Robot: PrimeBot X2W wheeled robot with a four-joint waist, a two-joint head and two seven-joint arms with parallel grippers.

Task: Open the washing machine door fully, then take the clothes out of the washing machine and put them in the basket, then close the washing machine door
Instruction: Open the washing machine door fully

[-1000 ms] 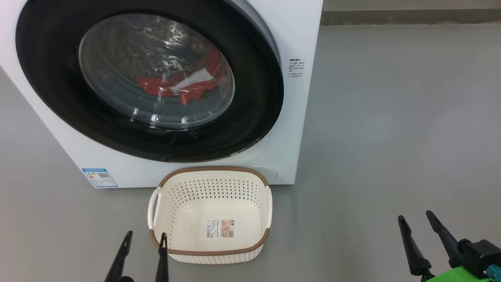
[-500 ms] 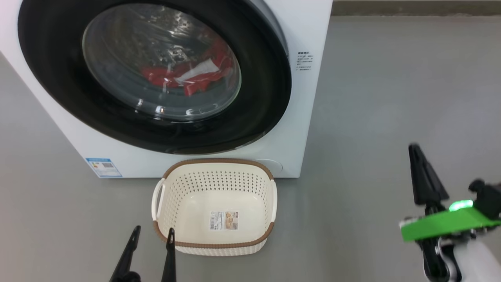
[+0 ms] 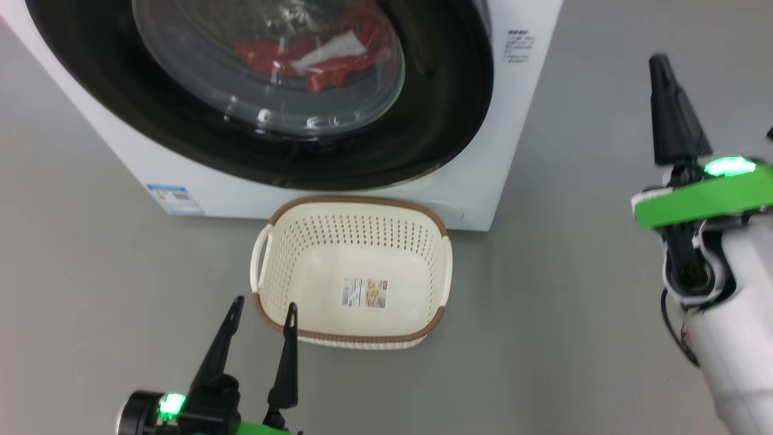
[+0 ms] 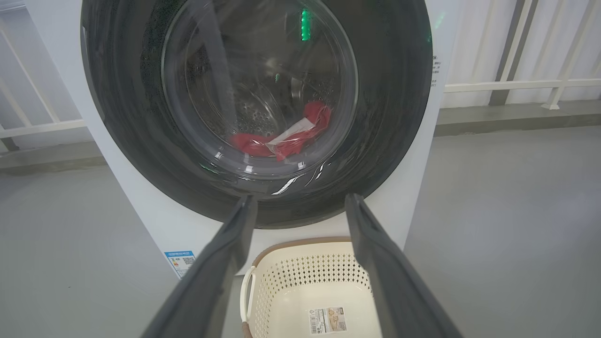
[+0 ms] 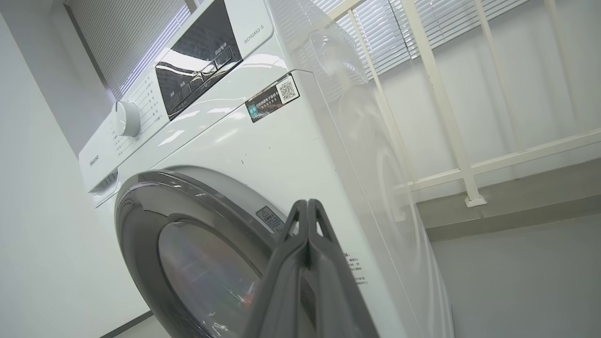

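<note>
The white washing machine [image 3: 199, 181] stands ahead of me, and its door [image 3: 435, 121], black-rimmed with a glass bowl, lies against its front. Behind the glass the red and white clothes [image 3: 266, 54] rest in the drum. The cream basket [image 3: 362, 200] sits empty on the floor just in front of the machine. My left gripper [image 3: 264, 304] is open, low at the basket's near left corner. In the left wrist view its fingers [image 4: 246, 211] frame the door [image 4: 394, 141], clothes [image 4: 253, 143] and basket [image 4: 305, 286]. My right gripper [image 3: 661, 63] is shut on nothing, raised to the right of the machine. In the right wrist view the right gripper [image 5: 307, 204] points at the door's [image 5: 141, 197] right edge.
Grey floor [image 3: 574, 290] spreads around the machine and basket. A white railing [image 5: 446, 117] on a low kerb runs behind the machine. A control panel [image 5: 197, 56] and a dial [image 5: 127, 119] sit at the machine's top. A blue label sticker [image 3: 175, 199] marks its lower left front.
My right gripper has shut and risen beside the machine's right side. The head camera has shifted, so the machine and basket sit higher in the picture. The left gripper stays open.
</note>
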